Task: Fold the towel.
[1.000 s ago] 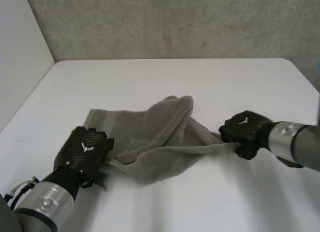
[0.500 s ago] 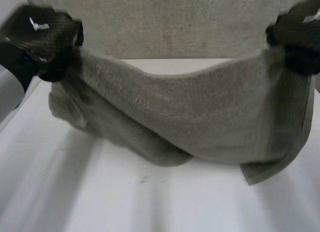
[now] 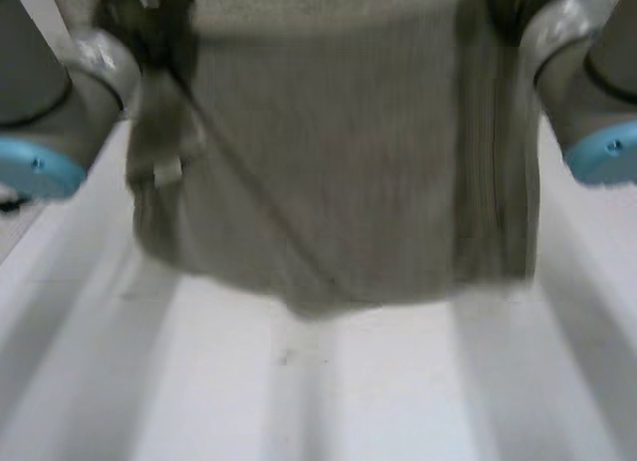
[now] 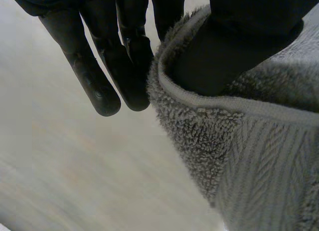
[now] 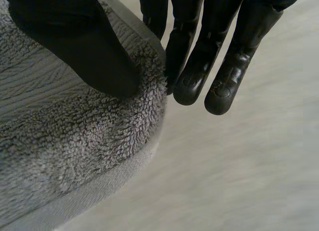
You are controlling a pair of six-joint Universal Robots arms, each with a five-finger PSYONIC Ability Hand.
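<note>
Grey towel (image 3: 328, 182) hangs spread over the tabletop (image 3: 348, 401) because my left hand (image 4: 124, 56) and right hand (image 5: 199, 56) each pinch a top corner, thumb against fingers, so I can lay it flat

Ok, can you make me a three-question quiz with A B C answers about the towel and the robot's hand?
1. Where is the towel? A lying flat and spread out; B hanging up in the air; C rolled into a ball.
2. What colour is it? A red; B blue; C grey.
3. What is the left hand doing? A pinching the towel's edge; B wide open, touching nothing; C making an empty fist.

Answers: 1 B, it hangs down over the white table. 2 C, its fluffy loops are grey. 3 A, its thumb pins the hem against its fingers.
</note>
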